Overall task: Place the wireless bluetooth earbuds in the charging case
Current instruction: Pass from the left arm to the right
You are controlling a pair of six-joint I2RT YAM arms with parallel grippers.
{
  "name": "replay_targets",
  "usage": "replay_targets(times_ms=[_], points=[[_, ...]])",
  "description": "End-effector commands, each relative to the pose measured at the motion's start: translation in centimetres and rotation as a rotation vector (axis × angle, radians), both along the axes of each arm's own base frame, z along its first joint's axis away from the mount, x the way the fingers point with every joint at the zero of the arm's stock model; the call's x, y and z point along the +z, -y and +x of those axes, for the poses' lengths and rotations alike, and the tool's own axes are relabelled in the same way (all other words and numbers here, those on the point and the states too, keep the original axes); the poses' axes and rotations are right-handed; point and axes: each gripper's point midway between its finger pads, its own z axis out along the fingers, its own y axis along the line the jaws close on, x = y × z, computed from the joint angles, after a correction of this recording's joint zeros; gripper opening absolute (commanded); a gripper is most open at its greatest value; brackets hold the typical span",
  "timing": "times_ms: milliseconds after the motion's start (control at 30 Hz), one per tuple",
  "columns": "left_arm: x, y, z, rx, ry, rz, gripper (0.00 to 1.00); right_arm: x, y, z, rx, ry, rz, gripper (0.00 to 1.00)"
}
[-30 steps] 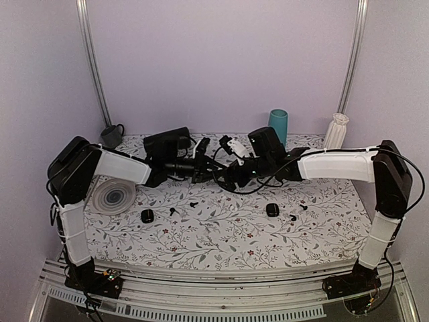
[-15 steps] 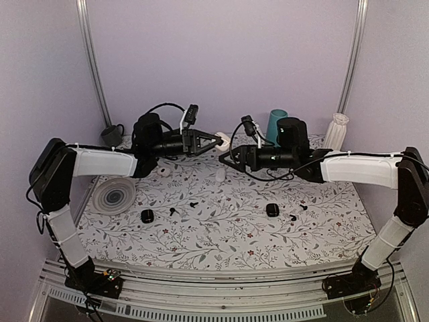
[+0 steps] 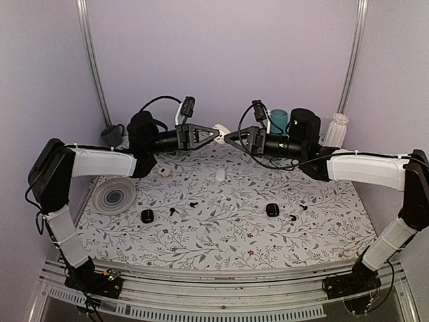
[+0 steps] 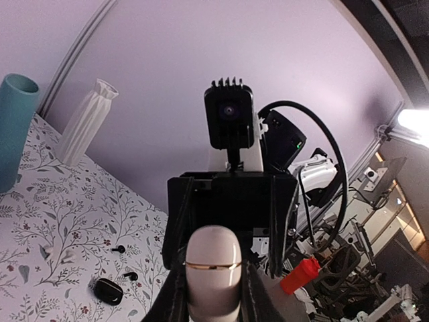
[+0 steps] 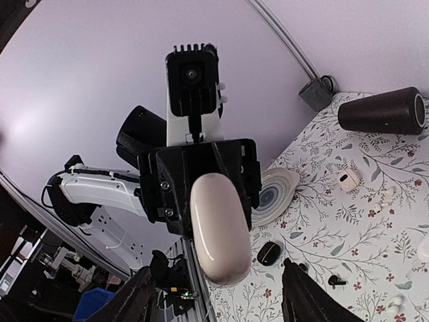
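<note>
My left gripper [image 3: 216, 132] is shut on a glossy white charging case [image 3: 220, 129], closed, and holds it in the air above the back of the table. In the left wrist view the case [image 4: 213, 268] stands between the left gripper's [image 4: 213, 298] fingers. My right gripper [image 3: 230, 138] faces it tip to tip. Its fingers [image 5: 137, 298] stand open, wide on either side of the case [image 5: 220, 228], not touching it. Black earbuds [image 3: 194, 203] [image 3: 293, 217] lie on the floral cloth, and white earbuds [image 5: 387, 196] lie further back.
Two black cases [image 3: 147, 215] [image 3: 272, 209] and a small white case [image 3: 165, 172] lie on the cloth. A ringed plate [image 3: 113, 196] sits at the left. A grey mug [image 3: 112, 135], teal cup [image 3: 278, 121], white vase [image 3: 337, 129] and dark cylinder [image 5: 382, 111] line the back.
Both arms rose from low over the cloth and levelled out. The two grippers now meet tip to tip in the air, with the white case between the left fingers.
</note>
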Motion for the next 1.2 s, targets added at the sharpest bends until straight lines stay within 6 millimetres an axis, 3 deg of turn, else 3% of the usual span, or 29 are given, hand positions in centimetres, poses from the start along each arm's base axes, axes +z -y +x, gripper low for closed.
replay_targets(times_ms=[0, 167, 567, 800, 1000, 1067, 1167], points=[[2.2, -0.7, -1.6, -0.029, 0.084, -0.035, 0.0, 2.6, 0.7, 0.0, 0.007, 0.022, 0.062, 0.61], [2.2, -0.5, -2.2, -0.046, 0.085, -0.036, 0.0, 2.5, 0.2, -0.1, 0.035, 0.023, 0.063, 0.49], [1.8, 0.0, -2.4, -0.037, 0.076, -0.027, 0.0, 2.4, -1.3, -1.1, 0.114, 0.032, 0.06, 0.31], [1.4, 0.0, -2.5, -0.031, 0.064, -0.025, 0.0, 2.1, -1.7, -1.3, 0.132, 0.02, 0.055, 0.3], [1.3, 0.1, -2.8, -0.044, 0.067, -0.024, 0.0, 2.3, -1.8, -1.1, 0.125, 0.021, 0.057, 0.12], [1.2, 0.1, -2.9, -0.045, 0.069, -0.018, 0.05, 2.1, -1.8, -1.0, 0.122, 0.014, 0.049, 0.05], [1.0, 0.0, -3.0, -0.046, 0.074, 0.0, 0.25, 2.0, -1.8, -1.1, 0.123, 0.022, 0.037, 0.04]])
